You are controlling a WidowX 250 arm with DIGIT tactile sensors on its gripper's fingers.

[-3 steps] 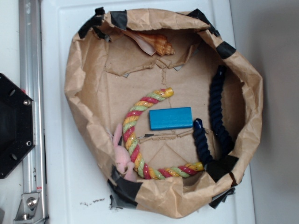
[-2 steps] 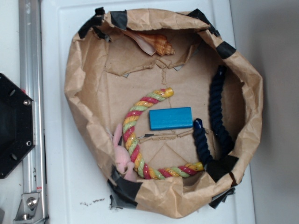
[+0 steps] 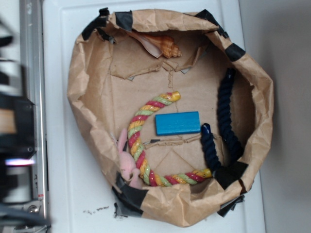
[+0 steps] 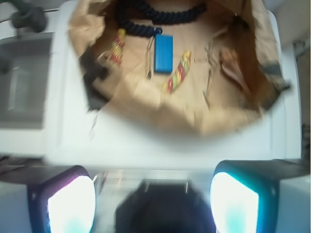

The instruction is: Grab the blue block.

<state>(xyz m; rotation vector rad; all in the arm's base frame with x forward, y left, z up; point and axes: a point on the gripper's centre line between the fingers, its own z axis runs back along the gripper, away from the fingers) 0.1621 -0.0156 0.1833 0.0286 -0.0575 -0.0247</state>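
The gripper point(image 4: 153, 196) is wide open, reaching; the block point(image 4: 164, 53) lies far ahead, so move forward and down

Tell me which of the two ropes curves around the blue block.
The striped rope: its red, yellow and green arc wraps the blue block. The dark navy rope lies to the block's right.

Exterior looks straight down; wrist views obliquely, farther.

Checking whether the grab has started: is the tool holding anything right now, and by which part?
Nothing is held. The tool is open and outside the paper bag; the blue block lies untouched inside.
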